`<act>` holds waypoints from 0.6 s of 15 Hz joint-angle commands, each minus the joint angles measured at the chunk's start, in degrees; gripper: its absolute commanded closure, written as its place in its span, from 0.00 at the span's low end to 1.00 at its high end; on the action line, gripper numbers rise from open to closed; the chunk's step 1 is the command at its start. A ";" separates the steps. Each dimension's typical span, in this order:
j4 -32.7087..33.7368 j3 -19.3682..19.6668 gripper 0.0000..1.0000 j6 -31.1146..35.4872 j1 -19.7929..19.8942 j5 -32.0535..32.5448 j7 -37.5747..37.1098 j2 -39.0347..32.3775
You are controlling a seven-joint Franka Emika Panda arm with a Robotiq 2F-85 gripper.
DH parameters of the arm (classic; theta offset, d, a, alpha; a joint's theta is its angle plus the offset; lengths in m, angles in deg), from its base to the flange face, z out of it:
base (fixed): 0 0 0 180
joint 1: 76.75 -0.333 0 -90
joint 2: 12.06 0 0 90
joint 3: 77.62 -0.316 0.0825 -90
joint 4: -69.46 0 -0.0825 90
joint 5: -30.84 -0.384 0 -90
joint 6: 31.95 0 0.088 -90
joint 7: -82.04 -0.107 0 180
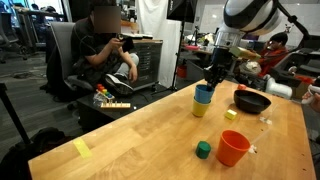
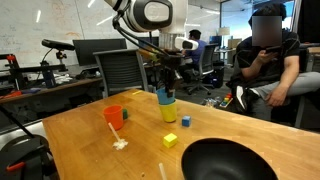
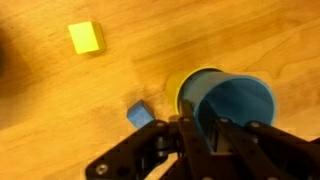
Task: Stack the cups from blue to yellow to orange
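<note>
The light blue cup [image 1: 205,93] sits partly inside the yellow cup [image 1: 202,108], which stands on the wooden table; both show in both exterior views, the blue cup [image 2: 165,97] above the yellow cup [image 2: 168,111]. My gripper [image 1: 213,79] comes down from above and its fingers are opening at the blue cup's near wall [image 3: 235,100]. In the wrist view the blue cup and the yellow cup's rim [image 3: 179,86] show beside the gripper [image 3: 203,125]. The orange cup [image 1: 233,148] stands apart, upright and empty, near the table edge [image 2: 114,116].
A dark wide bowl [image 1: 252,101] [image 2: 225,160] is on the table. A yellow cube [image 3: 86,37] [image 2: 170,141], a blue cube [image 3: 140,115] [image 2: 186,120] and a green cylinder [image 1: 203,150] lie near the cups. A seated person [image 1: 105,50] is behind the table.
</note>
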 commanded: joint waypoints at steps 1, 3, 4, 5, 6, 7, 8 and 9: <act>-1.75 -0.23 0.51 1.98 0.26 -0.10 0.00 1.36; -2.08 -0.25 0.35 2.54 0.36 -0.20 0.05 1.42; -2.19 -0.29 0.29 2.54 0.44 -0.31 0.13 1.52; -2.33 -0.35 0.20 2.52 0.50 -0.38 0.26 1.68; -2.62 -0.36 0.13 2.47 0.47 -0.29 0.31 2.06; -2.95 -0.41 0.05 2.24 0.49 -0.27 0.51 2.52; -3.63 -0.39 0.00 1.38 0.44 0.00 0.72 3.54; -4.51 -0.41 0.00 0.23 0.47 0.27 1.30 4.85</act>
